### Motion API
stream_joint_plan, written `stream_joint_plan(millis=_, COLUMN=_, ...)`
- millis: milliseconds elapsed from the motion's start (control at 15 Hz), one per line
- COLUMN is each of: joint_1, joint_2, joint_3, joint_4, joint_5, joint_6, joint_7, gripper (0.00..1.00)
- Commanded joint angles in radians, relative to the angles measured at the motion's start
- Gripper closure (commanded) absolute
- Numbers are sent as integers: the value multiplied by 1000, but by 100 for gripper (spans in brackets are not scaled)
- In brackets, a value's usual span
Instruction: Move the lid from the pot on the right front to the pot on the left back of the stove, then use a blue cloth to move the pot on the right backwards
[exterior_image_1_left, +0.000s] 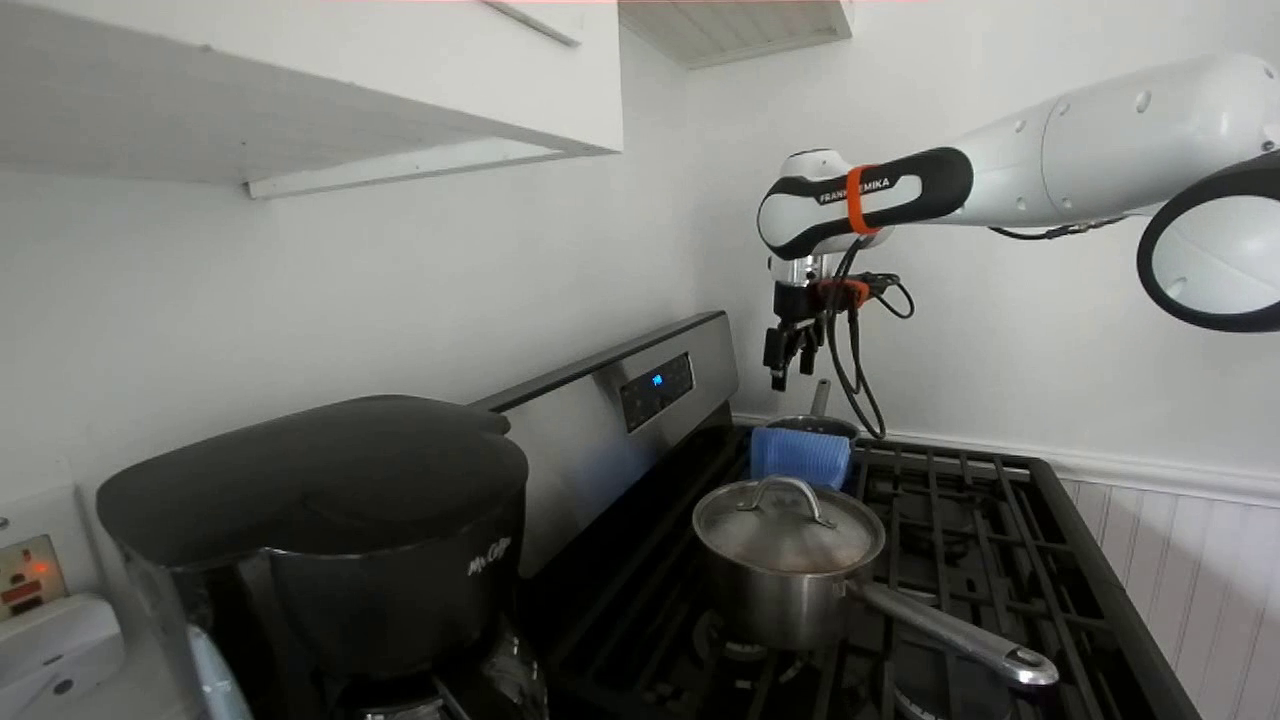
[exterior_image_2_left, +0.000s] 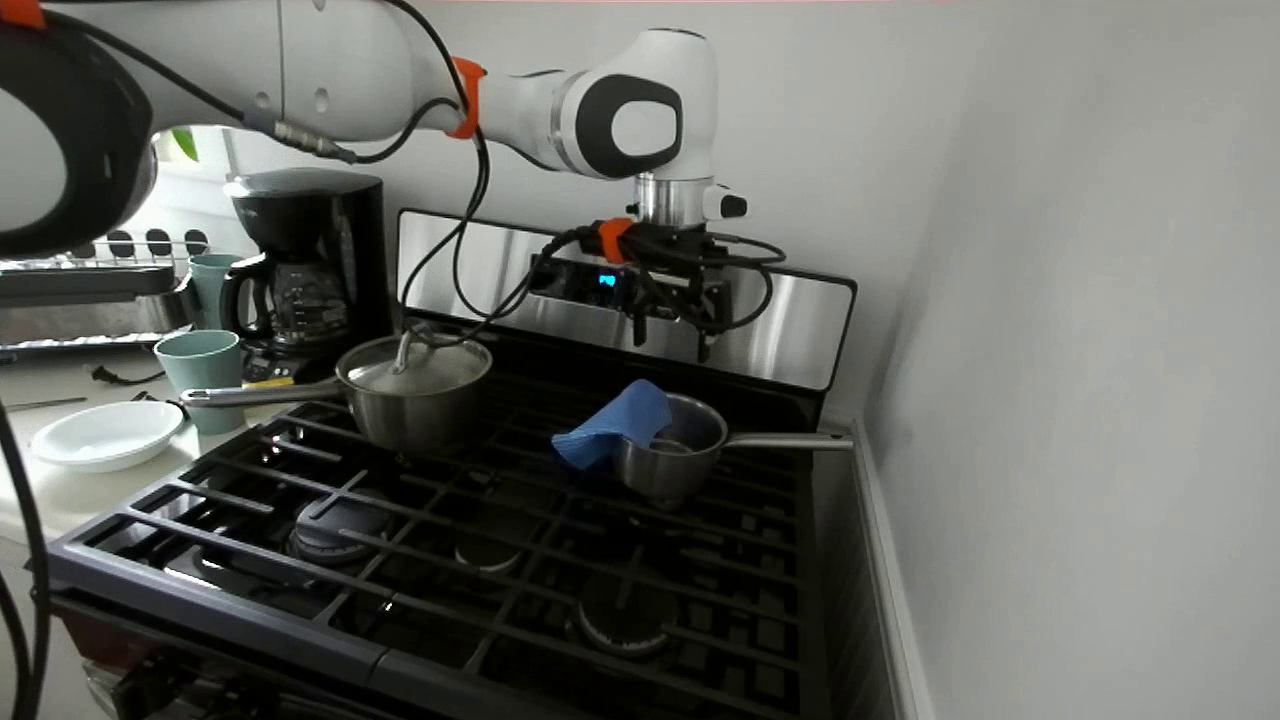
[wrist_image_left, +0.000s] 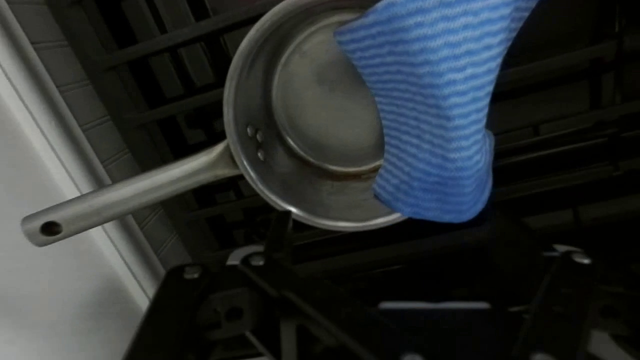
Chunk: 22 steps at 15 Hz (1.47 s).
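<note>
Step in hand, as judged: getting the claw (exterior_image_2_left: 672, 338) clear of the right pot (exterior_image_2_left: 675, 475), which sits at the back of the stove (exterior_image_2_left: 230, 622), seemingly far enough. Best done by rising straight up, jaws wide, before any sideways travel, so the fingers (exterior_image_2_left: 703, 345) do not hook the blue cloth (wrist_image_left: 435, 115) or knock the rim (wrist_image_left: 345, 225). Should the pot need to go farther back: pinch cloth and rim together, motion level and slow; it may catch on the grates (wrist_image_left: 175, 106) and tip. Claw state: fingers well apart, nothing between them. Position: in both exterior views the claw hangs above the pot, not touching, seemingly toward the back panel (exterior_image_1_left: 600, 445). The cloth lies below it, draped over the rim opposite the handle (wrist_image_left: 132, 192), covering part of the opening and hanging outside. The lid (exterior_image_1_left: 785, 530) rests on the left back pot (exterior_image_1_left: 780, 605).
</note>
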Motion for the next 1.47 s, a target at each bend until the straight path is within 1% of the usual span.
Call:
stream_joint_plan(millis=0, joint_1=-1, joint_2=-76, joint_3=-10, joint_4=-74, joint_5=27, joint_6=52, joint_7=152, gripper=0)
stream_joint_plan(millis=133, joint_1=2, joint_2=-109, joint_3=-17, joint_4=-103, joint_5=26, joint_6=69, joint_7=254, gripper=0)
stream_joint_plan(millis=267, joint_1=7, joint_2=-147, joint_3=-26, joint_4=-137, joint_5=11, joint_6=49, joint_7=318, gripper=0)
stream_joint_plan(millis=467, joint_1=15, joint_2=-226, joint_3=-44, joint_4=-231, joint_5=-14, joint_6=33, joint_7=348, gripper=0)
stream_joint_plan(millis=733, joint_1=37, joint_2=-312, joint_3=-82, joint_4=-326, joint_5=-37, joint_6=-37, joint_7=415, gripper=0)
stream_joint_plan(millis=933, joint_1=47, joint_2=-370, joint_3=-89, joint_4=-394, joint_5=-36, joint_6=-89, joint_7=431, gripper=0)
stream_joint_plan(millis=1067, joint_1=49, joint_2=-418, joint_3=-84, joint_4=-470, joint_5=-25, joint_6=-59, joint_7=424, gripper=0)
stream_joint_plan(millis=1133, joint_1=30, joint_2=-331, joint_3=-79, joint_4=-342, joint_5=-15, joint_6=-81, joint_7=404, gripper=0)
stream_joint_plan(millis=1267, joint_1=34, joint_2=-363, joint_3=-79, joint_4=-388, joint_5=-15, joint_6=-80, joint_7=405, gripper=0)
stream_joint_plan(millis=1400, joint_1=36, joint_2=-378, joint_3=-79, joint_4=-410, joint_5=-15, joint_6=-80, joint_7=406, gripper=0)
